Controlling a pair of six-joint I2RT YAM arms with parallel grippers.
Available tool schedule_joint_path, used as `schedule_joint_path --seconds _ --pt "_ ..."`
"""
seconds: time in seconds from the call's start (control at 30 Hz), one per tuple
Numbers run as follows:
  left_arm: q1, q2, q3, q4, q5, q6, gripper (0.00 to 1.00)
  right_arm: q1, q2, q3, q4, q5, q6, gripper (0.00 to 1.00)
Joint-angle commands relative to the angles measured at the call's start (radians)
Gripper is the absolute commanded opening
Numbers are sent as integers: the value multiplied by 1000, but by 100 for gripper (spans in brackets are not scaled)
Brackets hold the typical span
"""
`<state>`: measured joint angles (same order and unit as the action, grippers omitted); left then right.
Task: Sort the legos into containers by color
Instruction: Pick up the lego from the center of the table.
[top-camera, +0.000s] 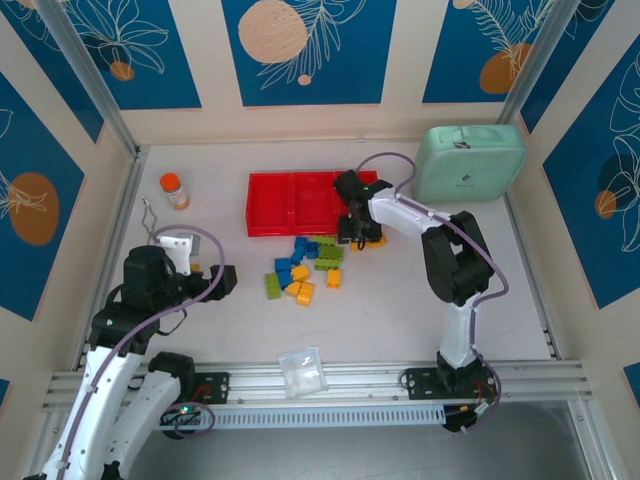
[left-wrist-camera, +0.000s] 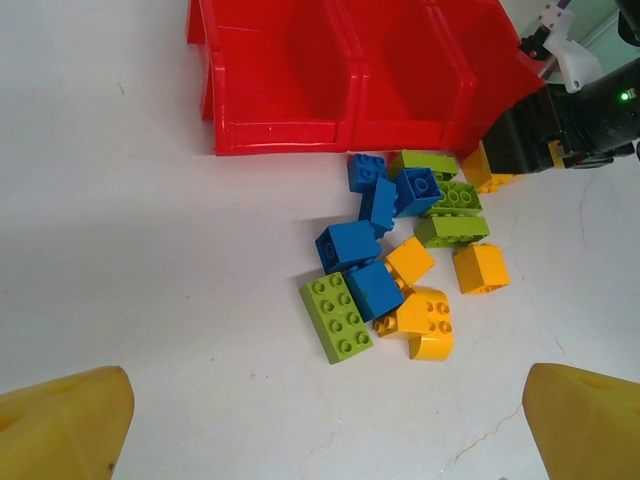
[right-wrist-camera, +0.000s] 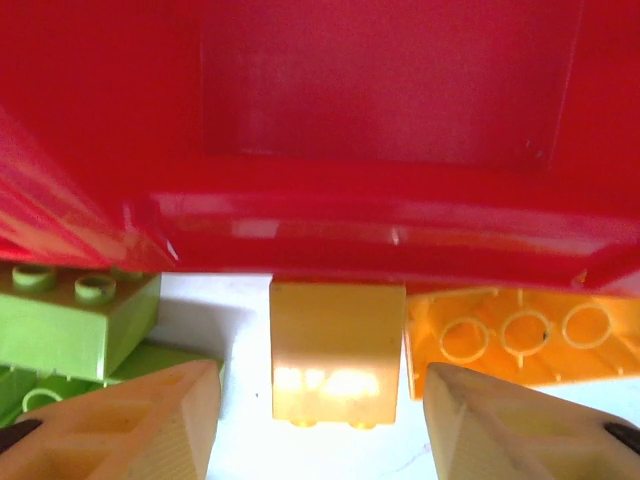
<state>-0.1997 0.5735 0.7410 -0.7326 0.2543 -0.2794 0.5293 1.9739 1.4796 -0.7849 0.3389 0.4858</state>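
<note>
**R jaws astride yellow brick at tray wall**

Your R gripper (right-wrist-camera: 320, 388) is at the far-right edge of the pile, right by the red tray (right-wrist-camera: 380, 220). Its fingers are apart, one each side of a yellow brick (right-wrist-camera: 338, 345), w/ a slim gap both sides, so no pinch. That brick lies at the foot of the tray's outer wall, btwn a green brick (right-wrist-camera: 70, 320) and an orange brick (right-wrist-camera: 520, 345) showing its hollow underside. Your L gripper (left-wrist-camera: 327, 400) is spread wide, holding nothing, off to the left of the legos (left-wrist-camera: 400, 250). They lie loose on the table (top-camera: 400, 320), just in front of the tray.
</note>
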Motion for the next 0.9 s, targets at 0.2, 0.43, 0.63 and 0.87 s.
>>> schedule_joint_path --seconds 0.2,0.43,0.63,0.87 --pt "-4 6 -11 24 18 29 99 15 63 65 -43 40 -6 52" --pt "-4 14 -11 28 28 31 99 29 76 79 -43 64 -15 47" --pt "-4 21 -11 28 30 29 99 31 100 98 -51 61 -21 37" --pt "-4 25 -12 29 33 29 99 33 118 107 -57 68 -26 32"
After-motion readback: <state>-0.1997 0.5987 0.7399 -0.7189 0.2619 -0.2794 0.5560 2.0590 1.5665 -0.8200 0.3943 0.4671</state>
